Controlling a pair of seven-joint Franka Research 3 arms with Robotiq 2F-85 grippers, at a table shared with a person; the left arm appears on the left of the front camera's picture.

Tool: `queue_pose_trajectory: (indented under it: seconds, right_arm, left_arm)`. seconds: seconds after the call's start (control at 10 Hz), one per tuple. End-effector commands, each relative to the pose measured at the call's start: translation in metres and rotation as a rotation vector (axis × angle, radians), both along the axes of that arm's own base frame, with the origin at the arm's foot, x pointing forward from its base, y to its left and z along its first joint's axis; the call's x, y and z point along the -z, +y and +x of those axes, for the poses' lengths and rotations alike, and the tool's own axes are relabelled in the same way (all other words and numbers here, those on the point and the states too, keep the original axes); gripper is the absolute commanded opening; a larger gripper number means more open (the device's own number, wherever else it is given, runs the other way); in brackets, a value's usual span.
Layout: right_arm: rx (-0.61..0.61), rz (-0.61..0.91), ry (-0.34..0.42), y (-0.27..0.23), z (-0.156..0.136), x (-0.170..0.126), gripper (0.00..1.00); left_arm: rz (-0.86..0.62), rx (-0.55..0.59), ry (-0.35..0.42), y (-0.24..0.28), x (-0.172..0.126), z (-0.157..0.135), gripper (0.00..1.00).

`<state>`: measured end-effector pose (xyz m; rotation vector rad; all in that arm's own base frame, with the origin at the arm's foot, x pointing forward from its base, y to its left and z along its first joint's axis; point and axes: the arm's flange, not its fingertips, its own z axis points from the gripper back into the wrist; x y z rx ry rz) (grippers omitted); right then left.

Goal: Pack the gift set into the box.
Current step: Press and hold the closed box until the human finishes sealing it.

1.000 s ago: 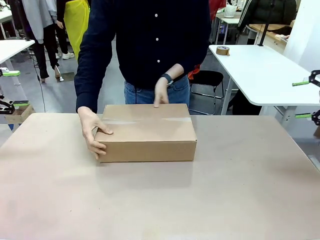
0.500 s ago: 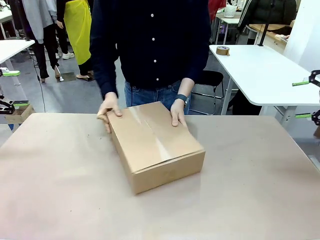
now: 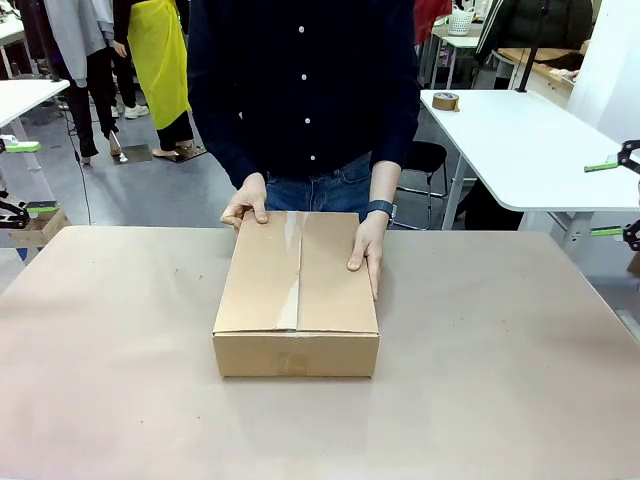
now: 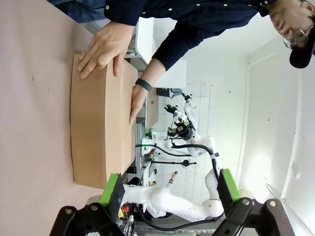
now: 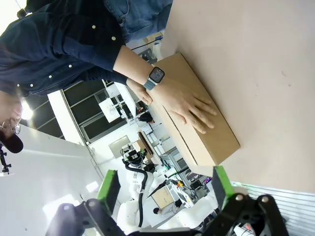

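The brown cardboard box (image 3: 300, 290) lies shut in the middle of the table, one short end toward me, with a tape strip (image 3: 290, 270) along its top seam. The person holds it with one hand (image 3: 246, 205) on the far left corner and the other hand (image 3: 368, 245) flat on the right side of the box. The gift set is hidden. My left gripper (image 4: 170, 189) is open, well short of the box (image 4: 98, 128). My right gripper (image 5: 166, 184) is open too, away from the box (image 5: 206, 132). In the front view, the left gripper (image 3: 25, 177) and the right gripper (image 3: 605, 198) sit at the table's sides.
The tan table (image 3: 480, 380) has bare surface all around the box. A white table (image 3: 530, 150) with a tape roll (image 3: 446, 101) stands at the back right. A small cardboard box (image 3: 35, 225) sits off the far left edge.
The person has turned the box about a quarter turn, so a short end now faces me, and shifted both hands to its far end and right side. Both grippers stayed still.
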<state>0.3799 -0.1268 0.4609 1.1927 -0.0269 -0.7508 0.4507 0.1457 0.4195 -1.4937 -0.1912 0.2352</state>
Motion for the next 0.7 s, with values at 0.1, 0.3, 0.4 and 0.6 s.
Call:
queue_pose_trajectory:
  seconds: [0.1, 0.3, 0.4, 0.6]
  right_arm:
    - [-0.131, -0.080, -0.054, 0.035, 0.020, -0.005, 1.00]
    - [-0.552, -0.204, -0.265, 0.154, 0.062, 0.001, 1.00]
    - [-0.753, -0.226, -0.397, 0.211, 0.063, 0.010, 1.00]
    - [-0.868, -0.317, -0.789, 0.288, 0.039, 0.034, 1.00]
  left_arm:
    - [0.070, 0.212, -0.166, -0.040, -0.010, 0.011, 1.00]
    - [0.145, 0.513, -0.538, -0.146, -0.030, 0.032, 1.00]
    - [0.184, 0.555, -0.719, -0.187, -0.035, 0.034, 1.00]
    - [0.133, 0.653, -1.041, -0.239, -0.020, 0.029, 1.00]
